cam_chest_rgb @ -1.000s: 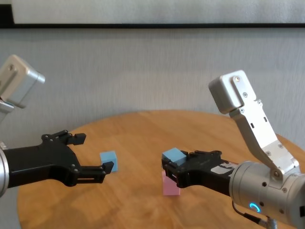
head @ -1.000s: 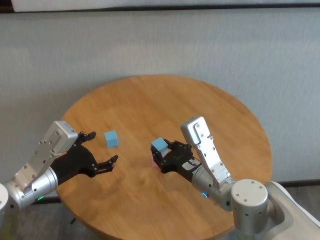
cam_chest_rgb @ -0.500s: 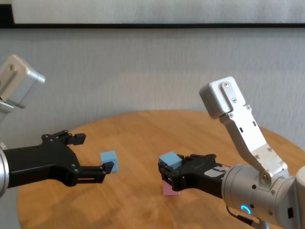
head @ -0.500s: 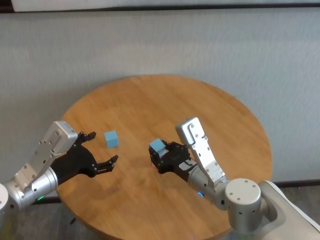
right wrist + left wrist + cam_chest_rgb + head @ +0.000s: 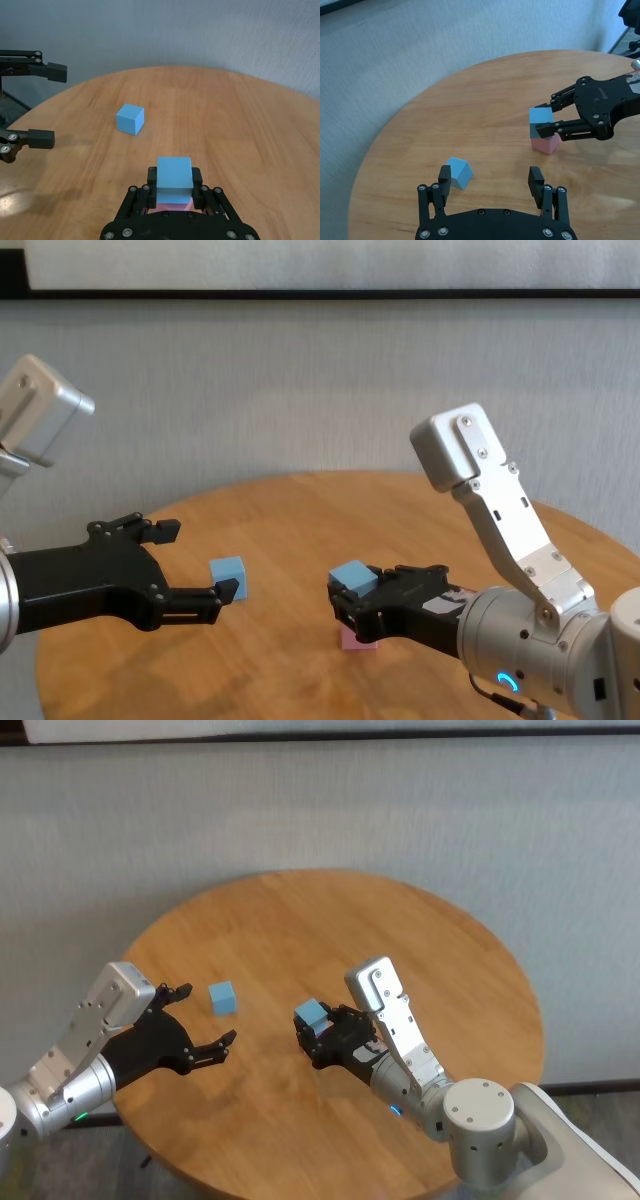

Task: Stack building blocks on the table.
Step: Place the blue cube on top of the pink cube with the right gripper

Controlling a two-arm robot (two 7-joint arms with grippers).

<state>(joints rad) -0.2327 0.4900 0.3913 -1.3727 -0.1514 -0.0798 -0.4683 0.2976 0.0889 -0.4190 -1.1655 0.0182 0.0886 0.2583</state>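
My right gripper [image 5: 350, 597] is shut on a light blue building block [image 5: 351, 577], which it holds directly over the pink building block [image 5: 352, 640] standing on the table [image 5: 400, 930]. The right wrist view shows the held block [image 5: 174, 172] lined up above the pink one [image 5: 175, 199]; whether they touch I cannot tell. A second light blue block [image 5: 222, 997] lies loose on the left part of the table. My left gripper [image 5: 205, 1014] hovers open just in front of this loose block [image 5: 458, 172], with nothing between its fingers.
A grey wall stands behind the round table. The table's rim [image 5: 60, 640] runs close under my left forearm.
My right gripper has shifted a little to the left and lower with the blue block, settling closer over the pink block. The left arm has not moved.
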